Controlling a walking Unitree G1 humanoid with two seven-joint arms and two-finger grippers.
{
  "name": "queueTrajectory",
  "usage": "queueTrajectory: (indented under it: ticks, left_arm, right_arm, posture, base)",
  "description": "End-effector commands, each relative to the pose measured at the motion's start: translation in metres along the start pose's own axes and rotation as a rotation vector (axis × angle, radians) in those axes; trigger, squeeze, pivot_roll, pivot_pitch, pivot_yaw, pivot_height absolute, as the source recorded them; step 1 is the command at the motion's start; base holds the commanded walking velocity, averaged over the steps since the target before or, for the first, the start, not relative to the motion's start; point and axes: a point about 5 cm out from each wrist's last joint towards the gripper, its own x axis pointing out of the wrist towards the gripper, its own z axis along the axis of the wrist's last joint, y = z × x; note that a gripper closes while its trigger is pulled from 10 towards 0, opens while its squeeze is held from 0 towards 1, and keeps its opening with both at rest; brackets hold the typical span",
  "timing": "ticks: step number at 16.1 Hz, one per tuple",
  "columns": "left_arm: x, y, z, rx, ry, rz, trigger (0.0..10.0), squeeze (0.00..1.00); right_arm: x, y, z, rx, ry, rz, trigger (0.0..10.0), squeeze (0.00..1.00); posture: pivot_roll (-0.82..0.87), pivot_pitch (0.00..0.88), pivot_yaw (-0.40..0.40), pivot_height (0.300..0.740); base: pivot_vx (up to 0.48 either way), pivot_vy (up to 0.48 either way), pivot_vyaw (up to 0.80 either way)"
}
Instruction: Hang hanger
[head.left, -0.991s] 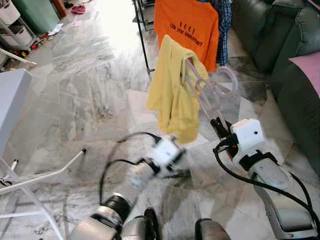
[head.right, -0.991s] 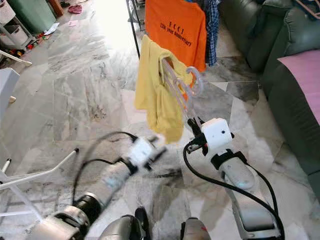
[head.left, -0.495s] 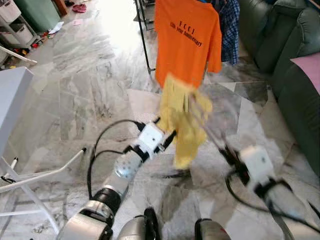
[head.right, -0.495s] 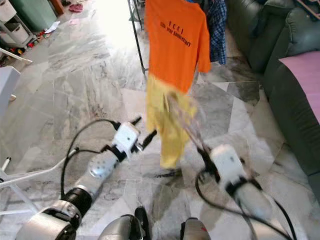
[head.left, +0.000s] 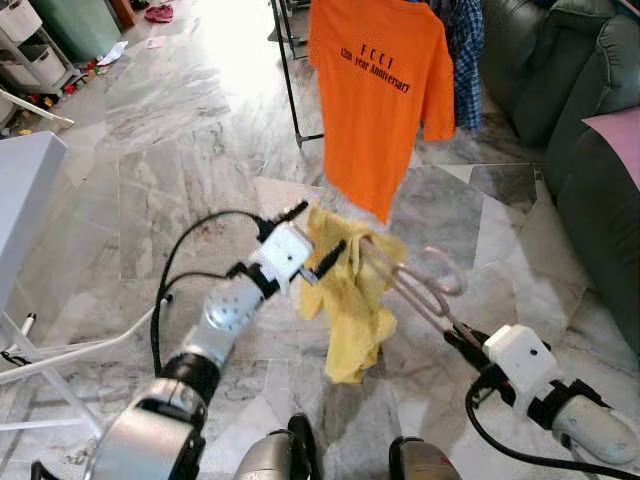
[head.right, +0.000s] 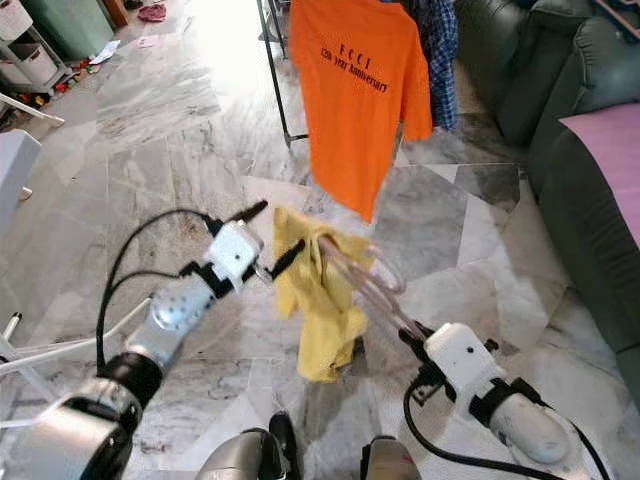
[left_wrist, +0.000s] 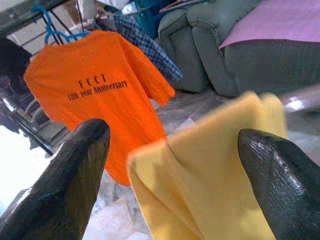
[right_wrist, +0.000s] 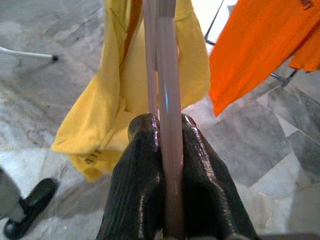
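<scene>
Right gripper (right_wrist: 167, 145) clamped on pink hanger (head.left: 415, 285), left gripper (head.left: 315, 240) apart beside yellow shirt's (head.left: 350, 300) edge.

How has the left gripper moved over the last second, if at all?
Yes. The left gripper has risen from low near the robot's feet toward the orange T-shirt, and now sits open against the yellow shirt.

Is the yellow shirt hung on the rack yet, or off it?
Off it. The yellow shirt droops from the pink hanger clamped in the right claw, below the orange shirt.
</scene>
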Motion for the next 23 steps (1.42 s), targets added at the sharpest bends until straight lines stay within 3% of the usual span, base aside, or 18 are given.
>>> queueTrajectory:
  ticks: [1,2,3,4,5,6,11,12,13,14,15,23]
  left_arm:
    - [-0.004,0.005,-0.006,-0.012,0.037,-0.001,10.0,1.0]
    - [-0.003,0.006,-0.006,-0.016,0.047,-0.002,10.0,1.0]
    - [-0.003,0.007,-0.01,-0.079,0.076,0.003,10.0,0.71]
    - [-0.003,0.008,-0.012,-0.115,0.084,0.015,10.0,0.19]
    - [-0.003,0.009,-0.014,-0.15,0.098,0.027,10.0,0.0]
    - [-0.003,0.009,-0.015,-0.172,0.11,0.032,10.0,0.0]
    - [-0.006,-0.004,-0.031,-0.451,0.201,0.019,10.0,0.0]
    - [-0.005,-0.006,-0.032,-0.495,0.207,0.01,7.7,0.0]
    - [-0.002,-0.009,-0.032,-0.544,0.208,0.006,2.9,0.0]
    - [-0.001,-0.01,-0.031,-0.57,0.208,0.005,0.9,0.0]
    - [0.001,-0.011,-0.031,-0.597,0.207,0.009,0.0,0.0]
    - [0.003,-0.005,-0.029,-0.681,0.193,0.036,0.0,0.0]
  right_arm:
    - [0.0,0.005,0.007,-0.002,-0.056,0.027,10.0,0.0]
    - [0.0,0.005,0.006,-0.004,-0.056,0.029,10.0,0.0]
    - [-0.001,0.007,0.006,-0.006,-0.058,0.036,10.0,0.0]
    - [-0.001,0.007,0.007,-0.007,-0.059,0.038,10.0,0.0]
    - [-0.001,0.007,0.007,-0.009,-0.06,0.039,10.0,0.0]
    - [-0.001,0.007,0.007,-0.01,-0.061,0.04,10.0,0.0]
    - [0.0,0.006,0.012,-0.019,-0.08,0.041,10.0,0.0]
    - [0.001,0.006,0.012,-0.02,-0.083,0.04,10.0,0.0]
    - [0.002,0.006,0.013,-0.021,-0.086,0.041,10.0,0.0]
    - [0.002,0.007,0.014,-0.021,-0.09,0.041,10.0,0.0]
    - [0.003,0.007,0.015,-0.019,-0.093,0.042,10.0,0.0]
    - [0.003,0.01,0.016,-0.009,-0.102,0.048,10.0,0.0]
  posture:
    - [-0.26,0.226,0.147,0.74]
    - [-0.26,0.226,0.148,0.74]
    - [-0.27,0.227,0.149,0.74]
    - [-0.27,0.227,0.15,0.74]
    - [-0.27,0.226,0.15,0.74]
    - [-0.27,0.226,0.15,0.74]
    - [-0.27,0.22,0.149,0.74]
    - [-0.27,0.219,0.15,0.74]
    - [-0.27,0.218,0.151,0.74]
    - [-0.28,0.219,0.152,0.74]
    - [-0.28,0.218,0.154,0.74]
    - [-0.28,0.219,0.159,0.74]
  base:
    - [0.0,0.0,0.0]
    - [0.0,0.0,0.0]
    - [0.0,0.0,0.0]
    - [0.0,0.0,0.0]
    - [0.0,0.0,0.0]
    - [0.0,0.0,0.0]
    - [0.0,0.0,0.0]
    - [0.0,0.0,0.0]
    - [0.0,0.0,0.0]
    - [0.0,0.0,0.0]
    - [0.0,0.0,0.0]
    - [0.0,0.0,0.0]
